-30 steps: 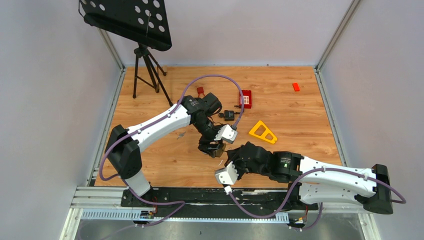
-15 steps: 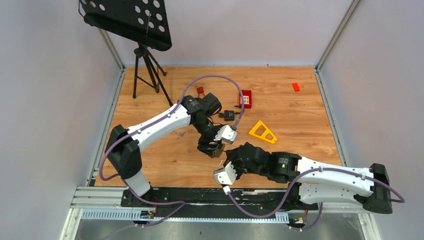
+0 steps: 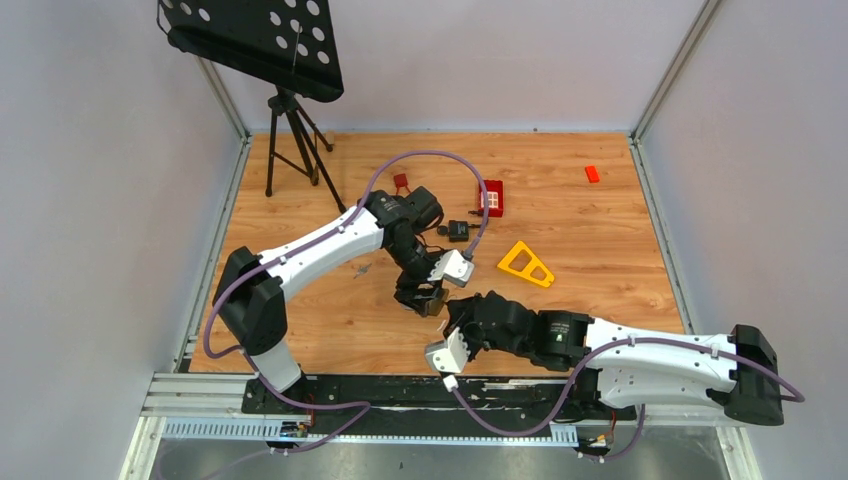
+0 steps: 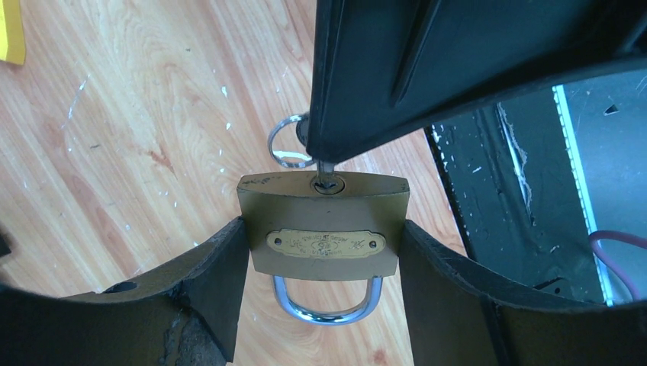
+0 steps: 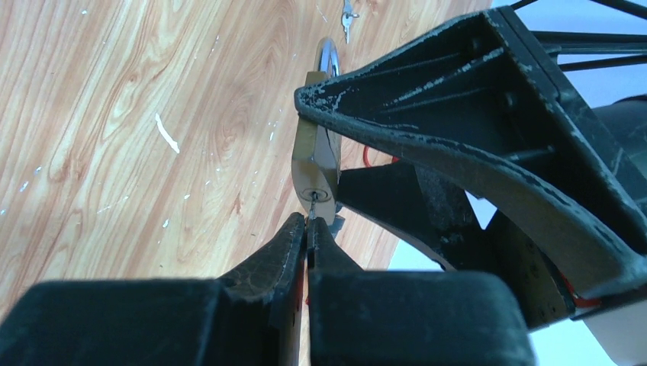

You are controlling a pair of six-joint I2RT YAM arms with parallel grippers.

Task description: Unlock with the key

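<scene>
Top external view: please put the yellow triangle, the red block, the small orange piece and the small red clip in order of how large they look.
1. yellow triangle
2. red block
3. small orange piece and small red clip: they look about alike, so I do not rank them.

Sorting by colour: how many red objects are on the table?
3: red piece near the tripod, windowed red block mid-table, small red block far right; more may be hidden.

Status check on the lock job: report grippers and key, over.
Left gripper clamped on padlock. Right gripper shut on key, key seated in keyhole. Shackle not yet open. Nothing blocking.
</scene>
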